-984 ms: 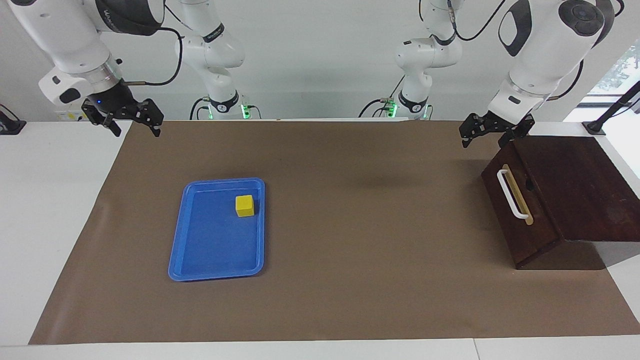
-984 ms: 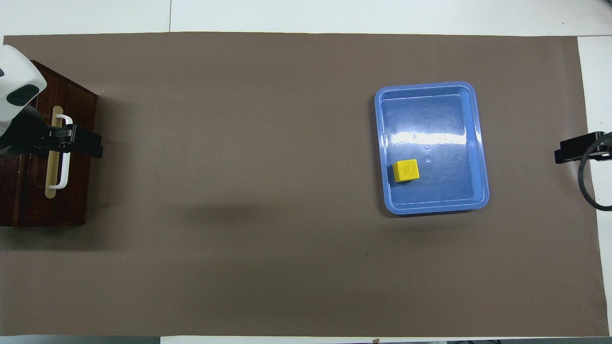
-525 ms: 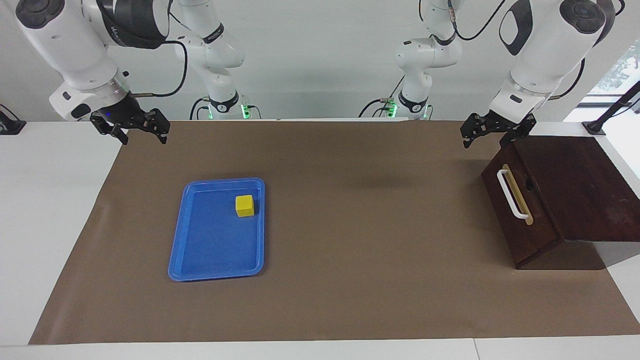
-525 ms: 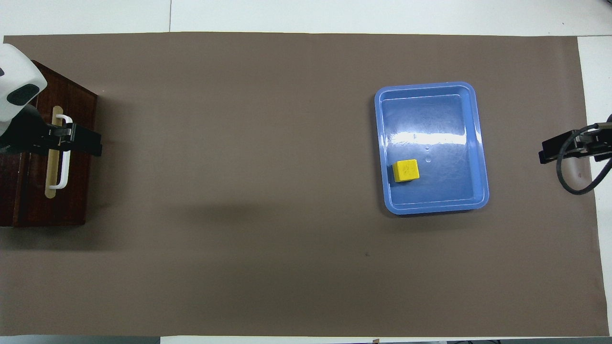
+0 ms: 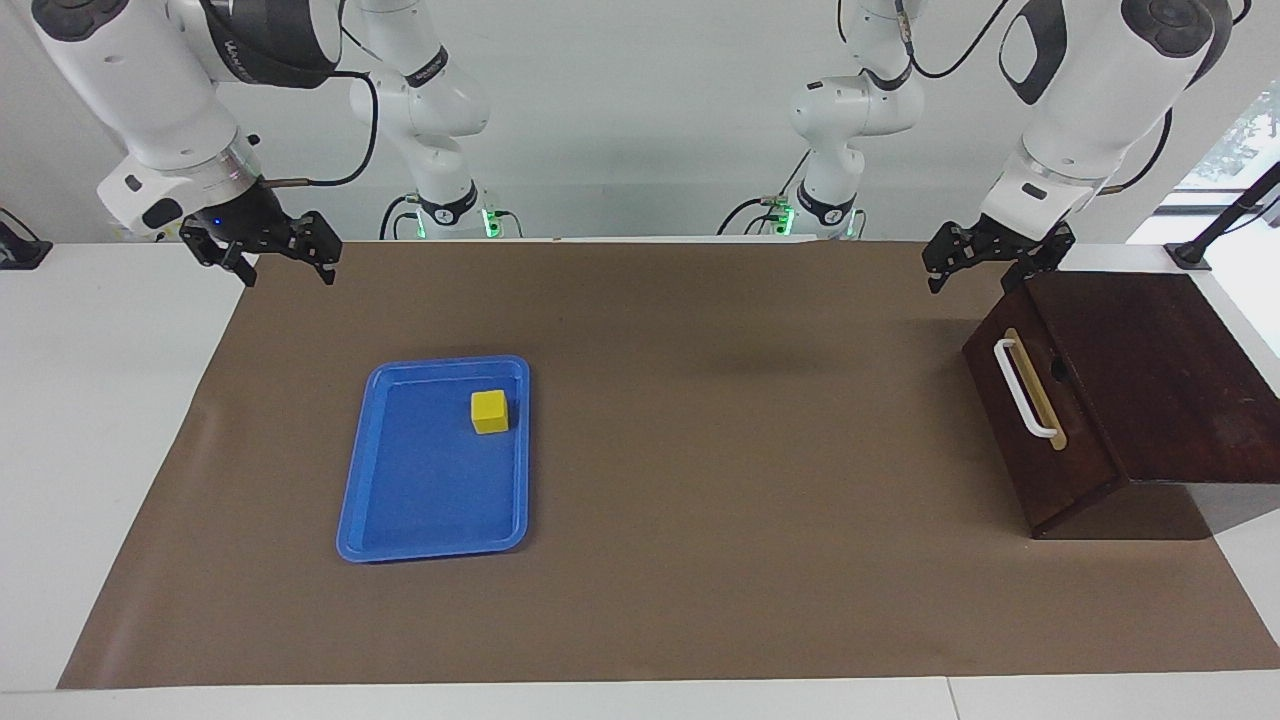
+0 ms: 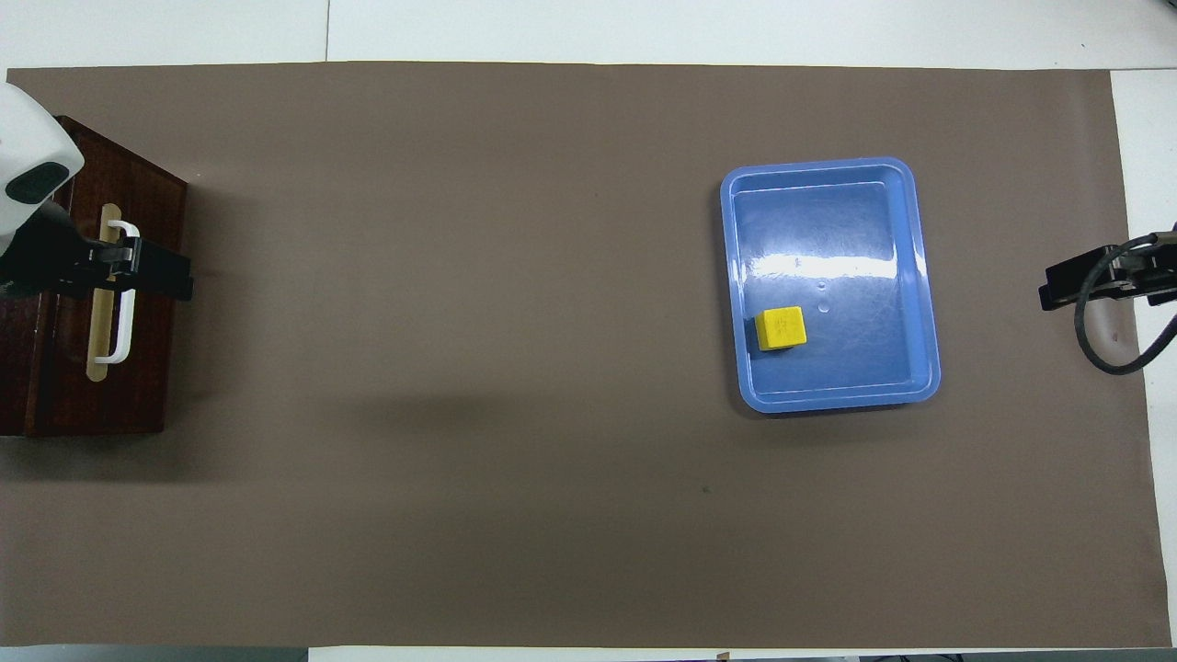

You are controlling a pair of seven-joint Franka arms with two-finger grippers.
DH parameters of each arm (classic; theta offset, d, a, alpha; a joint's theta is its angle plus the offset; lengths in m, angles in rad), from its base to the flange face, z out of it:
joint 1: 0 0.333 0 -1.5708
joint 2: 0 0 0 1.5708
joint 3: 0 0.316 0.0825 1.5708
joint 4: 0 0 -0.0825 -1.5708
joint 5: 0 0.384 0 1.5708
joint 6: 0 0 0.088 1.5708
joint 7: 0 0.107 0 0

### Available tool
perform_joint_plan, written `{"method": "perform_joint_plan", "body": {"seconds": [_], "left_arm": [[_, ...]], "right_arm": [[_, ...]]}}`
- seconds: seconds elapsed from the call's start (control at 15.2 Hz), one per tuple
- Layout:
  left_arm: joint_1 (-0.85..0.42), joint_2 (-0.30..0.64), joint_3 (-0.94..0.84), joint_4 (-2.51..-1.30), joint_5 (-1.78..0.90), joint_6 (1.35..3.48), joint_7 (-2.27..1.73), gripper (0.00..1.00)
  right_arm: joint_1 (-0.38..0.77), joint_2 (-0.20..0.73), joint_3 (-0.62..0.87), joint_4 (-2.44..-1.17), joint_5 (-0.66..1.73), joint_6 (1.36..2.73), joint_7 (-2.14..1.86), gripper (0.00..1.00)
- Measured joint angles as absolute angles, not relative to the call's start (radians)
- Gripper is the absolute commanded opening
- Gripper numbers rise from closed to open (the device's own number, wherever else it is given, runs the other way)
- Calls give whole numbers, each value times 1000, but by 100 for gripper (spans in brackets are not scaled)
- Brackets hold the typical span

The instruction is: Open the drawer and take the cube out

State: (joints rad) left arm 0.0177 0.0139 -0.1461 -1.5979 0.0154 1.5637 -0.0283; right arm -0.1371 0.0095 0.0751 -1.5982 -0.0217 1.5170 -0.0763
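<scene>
The dark wooden box's drawer (image 5: pixel 1040 440) (image 6: pixel 147 377) is shut, its white bar handle (image 5: pixel 1025 388) (image 6: pixel 119 317) facing the table's middle, at the left arm's end. The yellow cube (image 5: pixel 489 411) (image 6: pixel 781 328) lies in the blue tray (image 5: pixel 420 500) (image 6: pixel 828 230), in the corner nearest the robots and the table's middle. My left gripper (image 5: pixel 968 280) (image 6: pixel 156 276) hangs open in the air by the box's handle side, holding nothing. My right gripper (image 5: pixel 287 268) (image 6: pixel 1057 285) hovers open and empty over the mat's edge at the right arm's end.
A brown mat (image 5: pixel 720 520) (image 6: pixel 460 414) covers most of the white table. The tray sits toward the right arm's end, the box at the left arm's end, with bare mat between them. A black cable (image 6: pixel 1099 340) loops by the right gripper.
The right gripper has shifted a little toward the table's middle. The left gripper has risen slightly. Cube, tray and drawer have not moved.
</scene>
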Motion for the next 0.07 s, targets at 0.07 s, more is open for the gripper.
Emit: {"method": "perform_joint_plan", "body": {"seconds": [0.07], "left_arm": [[18, 14, -146, -1598, 15, 1564, -28, 100]], "right_arm": [[-137, 10, 75, -1598, -22, 1517, -76, 100]]}}
